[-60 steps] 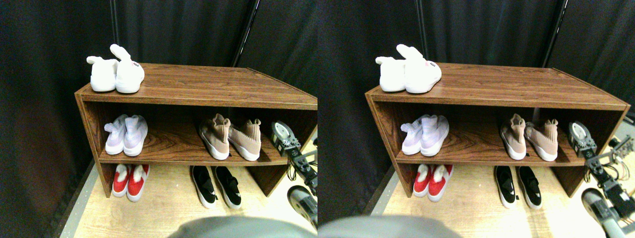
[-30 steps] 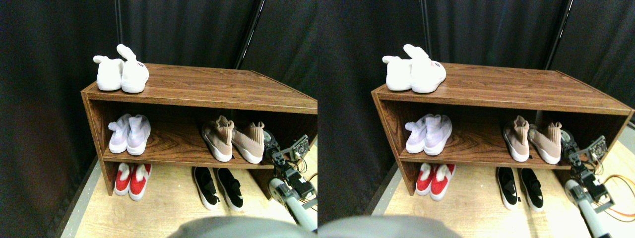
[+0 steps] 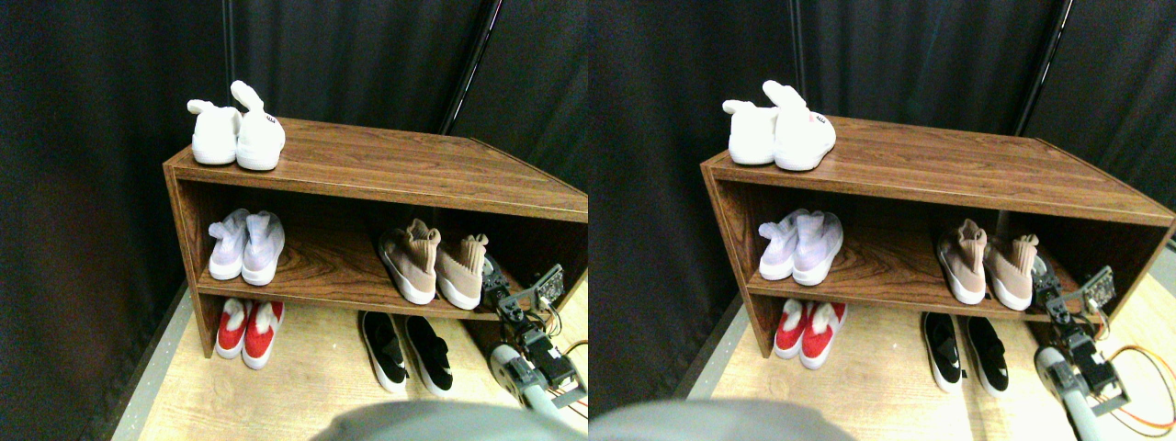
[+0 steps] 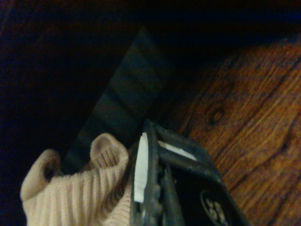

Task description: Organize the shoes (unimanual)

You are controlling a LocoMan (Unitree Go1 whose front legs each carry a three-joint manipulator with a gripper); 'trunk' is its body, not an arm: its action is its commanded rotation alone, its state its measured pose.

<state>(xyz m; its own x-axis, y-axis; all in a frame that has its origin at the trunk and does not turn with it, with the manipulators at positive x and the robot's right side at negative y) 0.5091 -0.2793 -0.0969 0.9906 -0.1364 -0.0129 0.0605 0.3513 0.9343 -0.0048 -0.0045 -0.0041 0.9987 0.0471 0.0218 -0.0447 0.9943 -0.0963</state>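
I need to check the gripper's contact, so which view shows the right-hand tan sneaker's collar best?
The wrist view: the tan sneaker fills its corner, ribbed collar right against the right gripper. The stereo pair view shows the whole shoe on the shelf, but small, with the gripper beside it.

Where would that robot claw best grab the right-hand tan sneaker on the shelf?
Probably by the knit sock collar of the right tan sneaker, coming from the shelf's open front on its right side. The collar stands up soft and thin, easy to pinch, and the gripper is already beside it.
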